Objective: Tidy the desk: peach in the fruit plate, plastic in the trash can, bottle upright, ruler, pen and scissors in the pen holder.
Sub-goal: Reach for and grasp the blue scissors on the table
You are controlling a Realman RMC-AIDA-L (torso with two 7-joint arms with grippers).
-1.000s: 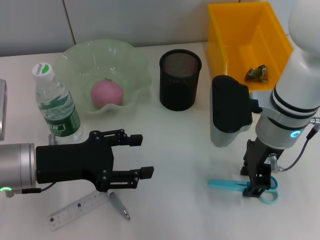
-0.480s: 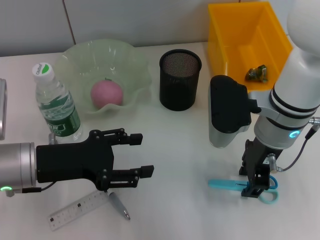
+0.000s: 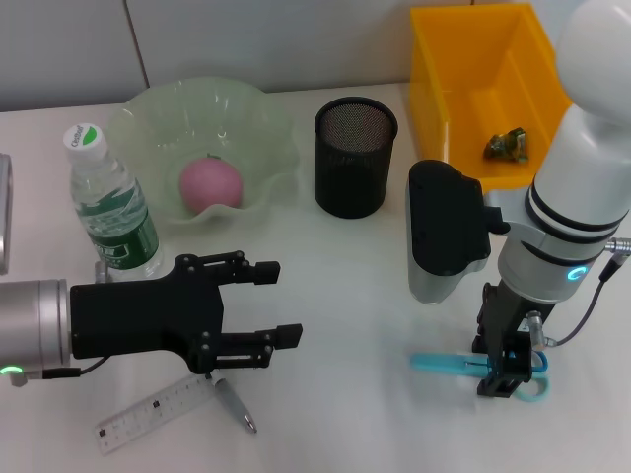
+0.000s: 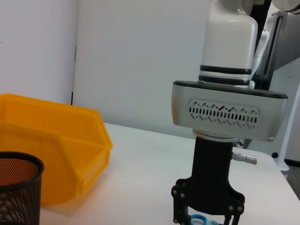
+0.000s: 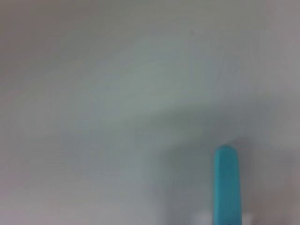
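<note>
The right gripper point(image 3: 500, 379) stood over teal scissors point(image 3: 449, 364) lying on the bench point(image 3: 355, 296), jaws straddling them near the handles; the left gripper point(image 3: 276, 304) hovered open, empty.

Bright, even overhead light, soft shadows; right wrist view blurred, out of focus.

I see a white surface point(image 3: 355, 286), evenly lit. Behind it a pale panelled wall point(image 3: 246, 39) with one dark vertical seam point(image 3: 136, 44).
</note>
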